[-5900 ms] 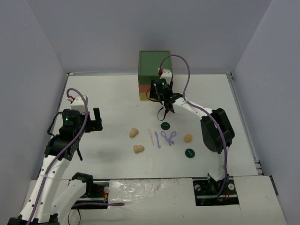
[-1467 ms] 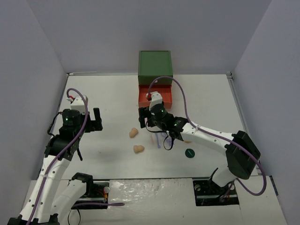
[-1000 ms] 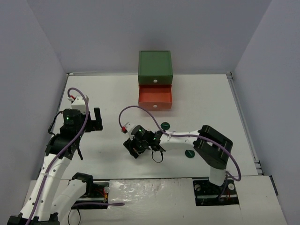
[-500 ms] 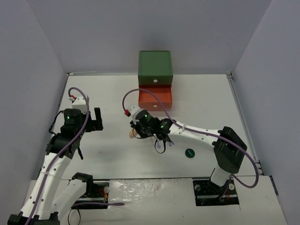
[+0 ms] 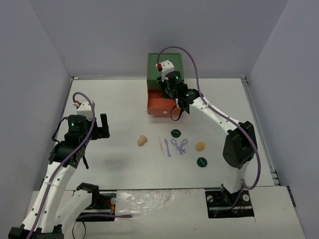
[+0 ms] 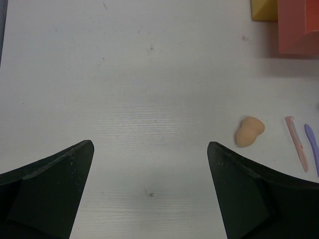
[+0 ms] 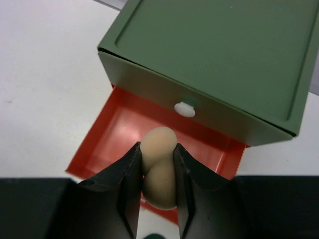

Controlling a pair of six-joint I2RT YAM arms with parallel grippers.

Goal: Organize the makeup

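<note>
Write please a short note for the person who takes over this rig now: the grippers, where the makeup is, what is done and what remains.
Left gripper: open, holds nothing, hangs over bare table.
Right gripper: shut on a tan sponge, above the open orange drawer.
Loose on the table: left sponge, right sponge, far disc, near disc, lilac tools, pale orange stick.
Done: drawer pulled out, one sponge lifted; nothing visible inside the drawer.
Left: release this sponge, then probably store the rest.

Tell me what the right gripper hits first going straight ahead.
Likely the floor of the open orange drawer; the right gripper, shut on a tan sponge, points into it. Depth unclear.
</note>
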